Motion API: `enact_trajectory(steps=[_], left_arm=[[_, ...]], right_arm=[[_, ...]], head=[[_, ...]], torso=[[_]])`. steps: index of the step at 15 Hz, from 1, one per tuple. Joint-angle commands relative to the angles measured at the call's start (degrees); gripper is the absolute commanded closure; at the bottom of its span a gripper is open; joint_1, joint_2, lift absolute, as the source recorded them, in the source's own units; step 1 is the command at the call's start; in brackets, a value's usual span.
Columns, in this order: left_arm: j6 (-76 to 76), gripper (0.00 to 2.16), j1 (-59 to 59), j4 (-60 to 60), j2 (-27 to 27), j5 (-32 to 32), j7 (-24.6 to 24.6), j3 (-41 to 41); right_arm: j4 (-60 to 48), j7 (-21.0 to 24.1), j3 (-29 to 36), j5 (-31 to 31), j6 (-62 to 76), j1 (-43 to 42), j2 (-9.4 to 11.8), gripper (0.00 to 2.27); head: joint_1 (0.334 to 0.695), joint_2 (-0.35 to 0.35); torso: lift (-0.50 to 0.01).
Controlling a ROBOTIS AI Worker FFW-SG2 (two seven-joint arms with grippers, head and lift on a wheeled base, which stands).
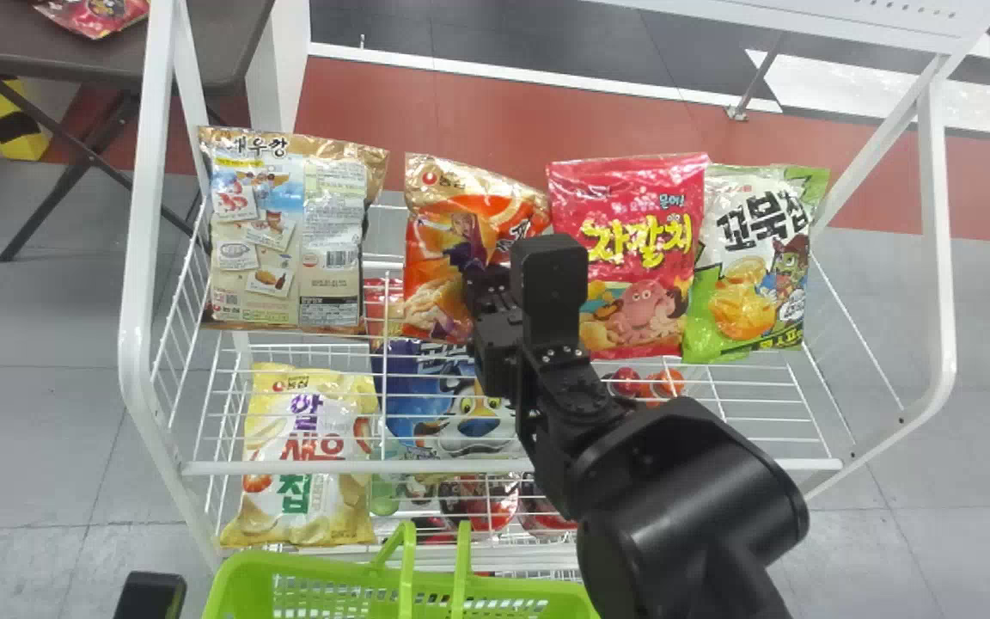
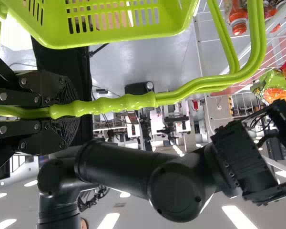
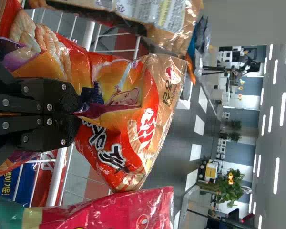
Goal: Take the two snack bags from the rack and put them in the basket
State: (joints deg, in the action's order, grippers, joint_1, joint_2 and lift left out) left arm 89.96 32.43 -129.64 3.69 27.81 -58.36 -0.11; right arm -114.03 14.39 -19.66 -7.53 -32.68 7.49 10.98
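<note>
We have the right gripper (image 1: 479, 291) at the orange snack bag (image 1: 436, 249) on the upper part of the rack (image 1: 136, 344). In the right wrist view, its two black fingers lie almost together, side by side, with their tips (image 3: 72, 102) against the bag's printed front. We see the film drawn into a crease between them, so the grip is a narrow pinch on the bag's face. The bag is roughly upright, between the tan bag (image 1: 336, 249) and the pink bag (image 1: 632, 206); we cannot tell whether its bottom bears on the rack.

Our right arm (image 1: 684, 490) comes in from the bottom edge of the head view and slants up and leftward across the front of the rack, its wrist raised in front of the bags.

At the lower left of the head view we have part of the left gripper (image 1: 149, 595). In the left wrist view its fingers are closed around the green handle (image 2: 128, 102), parted only by the handle's thickness. We hold the basket (image 1: 512, 589) by it, just in front of the rack's lower part, near the yellow bag (image 1: 310, 464).

The green-and-white bag (image 1: 740, 284) is just beside the pink one, on the rack's right side.
</note>
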Motion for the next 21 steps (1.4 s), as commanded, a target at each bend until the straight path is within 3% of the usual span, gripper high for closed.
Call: enact_trajectory(steps=[1, 7, 12, 14, 16, 21], left_arm=[[0.07, 1.88, 0.0, 0.0, 0.0, -0.04, 0.0, -0.24], [0.07, 1.88, 0.27, -0.88, 0.0, 0.05, -0.35, -0.59], [0.07, 1.88, 1.23, -1.32, 0.09, -0.12, -0.53, -1.03], [0.07, 1.88, 1.76, -2.02, 0.09, -0.48, -0.44, -1.21], [0.07, 1.88, 1.85, -2.02, 0.09, -0.83, -0.35, -1.29], [0.07, 1.88, 0.79, -1.67, 0.0, -0.83, -0.09, -1.29]], right_arm=[[-3.74, -0.32, 0.85, -1.88, -1.38, 2.09, 0.8, 2.03], [-13.41, -9.47, 4.98, -4.86, -4.9, 7.81, 3.52, 2.03], [-12.62, -25.37, 10.61, -7.85, -3.32, 7.54, 3.87, 2.03], [-12.18, -29.77, 12.63, -8.82, -3.67, 6.75, 3.87, 2.03], [-14.38, -30.03, 13.95, -10.14, -6.13, 8.34, 4.13, 2.03], [-32.49, -29.06, 19.48, -10.05, -26.34, 18.71, 4.57, 2.03]], head=[[0.695, -0.233], [0.695, -0.227], [0.695, -0.24], [0.695, -0.232], [0.695, -0.237], [0.695, -0.295]], torso=[[-0.011], [-0.011], [-0.011], [-0.011], [-0.011], [-0.011]])
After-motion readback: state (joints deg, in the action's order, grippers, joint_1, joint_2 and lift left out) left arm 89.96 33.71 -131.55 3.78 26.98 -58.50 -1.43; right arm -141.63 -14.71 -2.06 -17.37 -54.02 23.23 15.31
